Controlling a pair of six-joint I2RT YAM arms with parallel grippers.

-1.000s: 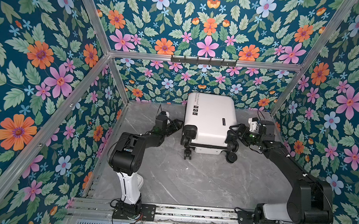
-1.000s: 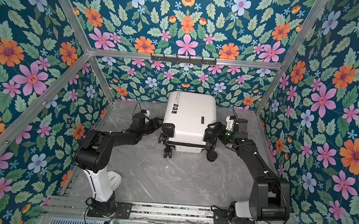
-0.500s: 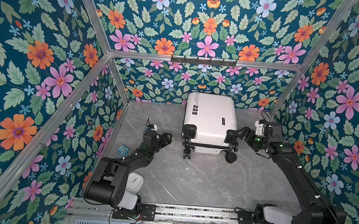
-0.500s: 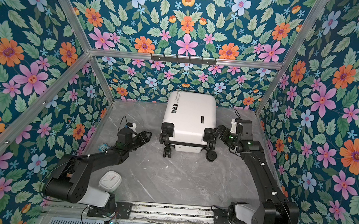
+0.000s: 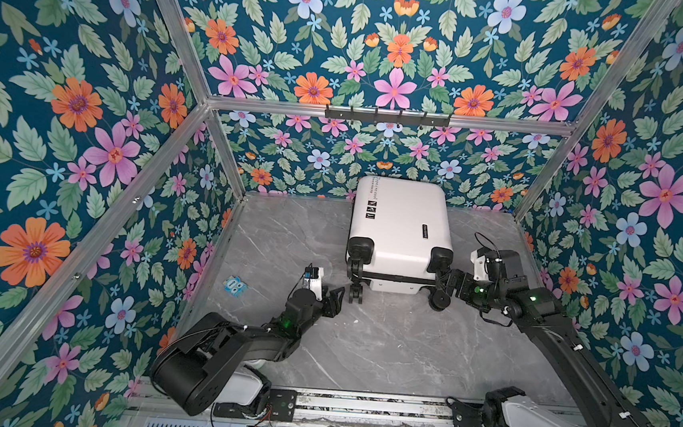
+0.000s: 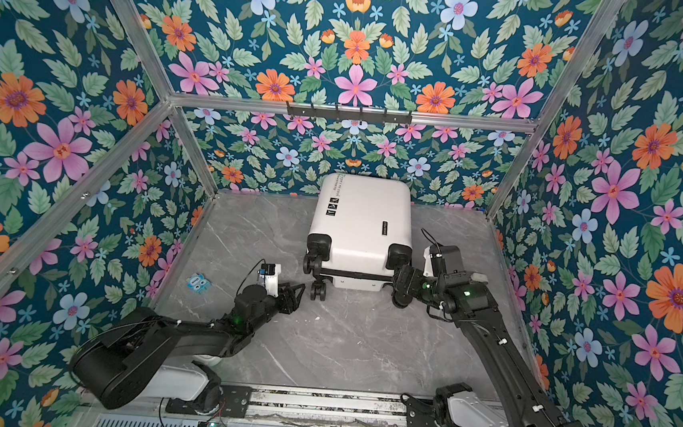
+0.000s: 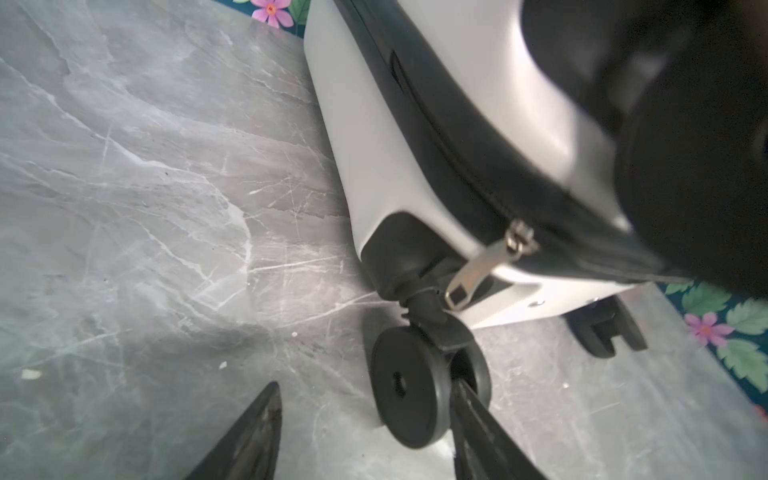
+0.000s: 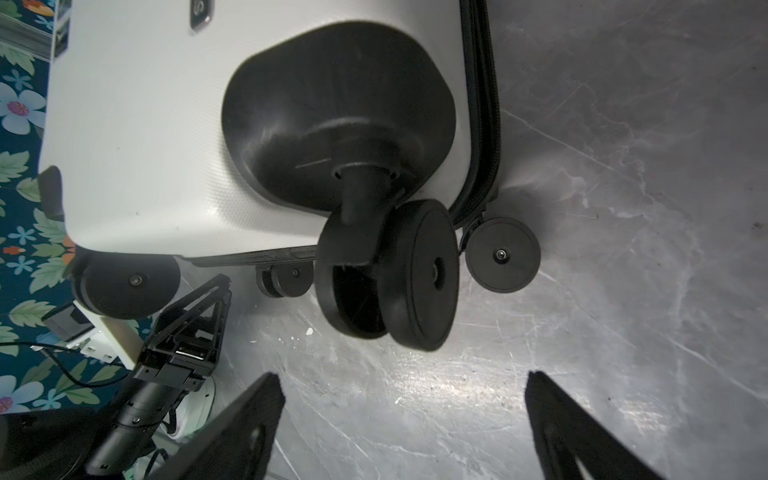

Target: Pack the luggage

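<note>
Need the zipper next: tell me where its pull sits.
Left wrist view: the zipper pull dangles at the luggage's near left corner, beside the black wheel.

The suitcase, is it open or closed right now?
Closed. The luggage lies flat, shell halves together, no lining showing; the left wrist view shows the zipper pull at the wheel end. Fully zipped: cannot tell.
</note>
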